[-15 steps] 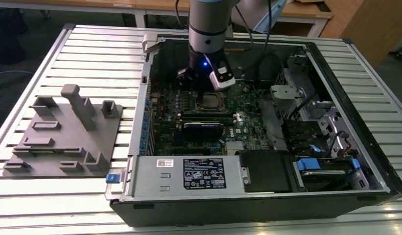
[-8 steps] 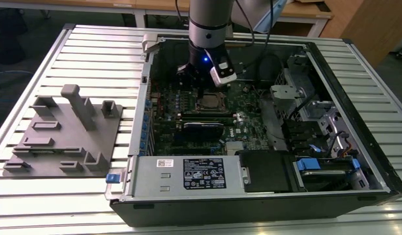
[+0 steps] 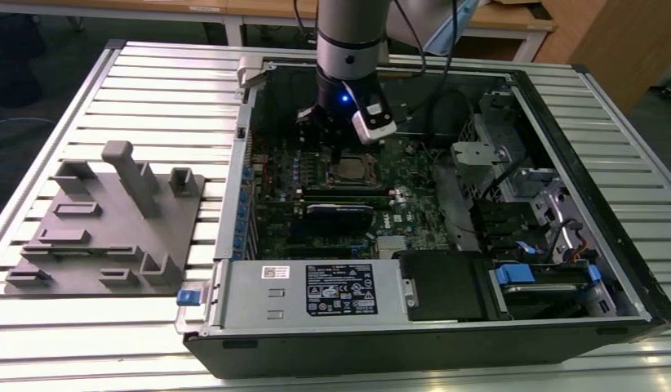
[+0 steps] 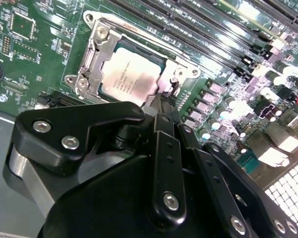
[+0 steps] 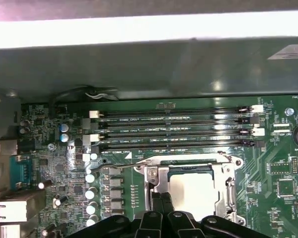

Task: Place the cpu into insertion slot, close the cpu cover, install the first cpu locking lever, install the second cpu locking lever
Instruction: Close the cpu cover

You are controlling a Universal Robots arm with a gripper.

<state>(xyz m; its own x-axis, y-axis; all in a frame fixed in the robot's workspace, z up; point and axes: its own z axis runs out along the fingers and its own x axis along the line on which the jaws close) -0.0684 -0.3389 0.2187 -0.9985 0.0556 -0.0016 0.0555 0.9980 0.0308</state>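
Black-linked gripper [image 4: 165, 100] sits nearest the lens in the second wrist view. Its fingers are pressed together with nothing between them, tips at the edge of the small square silver-rimmed insertion slot [image 4: 91, 20] on the green circuit board [image 4: 39, 59]. The flat square cpu [image 4: 129, 74], dull silver-grey top with faint print, lies seated in the slot. The thin silvery frame-shaped cpu cover [image 4: 96, 57] lies flat around it.

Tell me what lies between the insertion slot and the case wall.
Four long black card slots side by side on the green board, seen in the first wrist view.
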